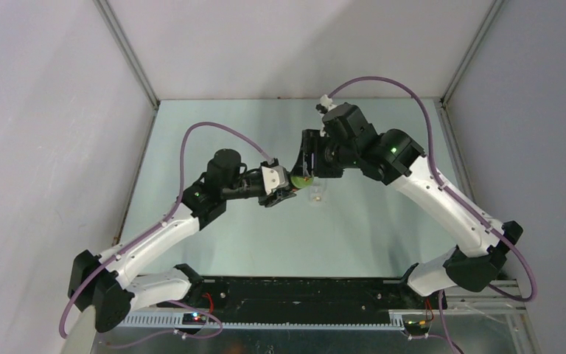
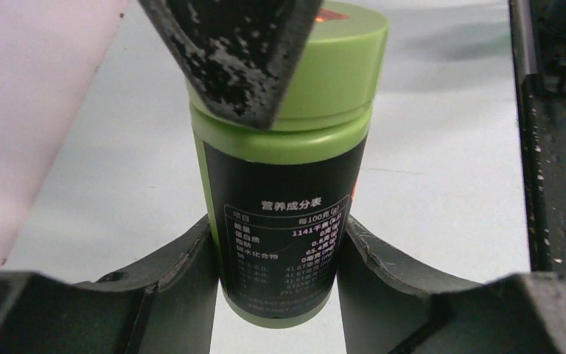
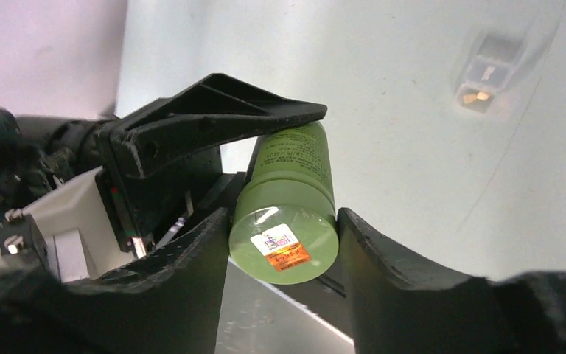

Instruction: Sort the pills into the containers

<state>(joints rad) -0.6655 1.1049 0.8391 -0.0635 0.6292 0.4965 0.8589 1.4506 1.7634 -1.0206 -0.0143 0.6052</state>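
at the near edge of the table (image 1: 250, 243) the two arms are bolted side by side on a dark rail (image 1: 302, 293); the left arm (image 1: 155, 240) bends up and inward, the right arm (image 1: 442, 195) does the same from the other side, and they meet near the middle of the table; the left jaws (image 2: 278, 225) are closed on the lower body of a green bottle (image 2: 284, 184), one finger pressed to each side of its black label, so the bottle is held up off the table and tilted rather than upright; the printed side of the label faces the left wrist camera; the right jaws (image 3: 284, 217) come at the same bottle from its top end and are closed round the green cap (image 3: 284, 243), one finger touching each side of it; the cap sits on the bottle, and a small white and orange sticker shows on its flat top; one finger of the left jaws lies along the bottle's side in the right wrist view; just beside the bottle, toward the right arm, the clear two-part box (image 3: 500, 49) rests on the table, apart from both jaws; an orange pill (image 3: 476, 96) lies in one of its compartments; what the other compartment holds i cannot tell; beyond that the pale table runs to the back wall.
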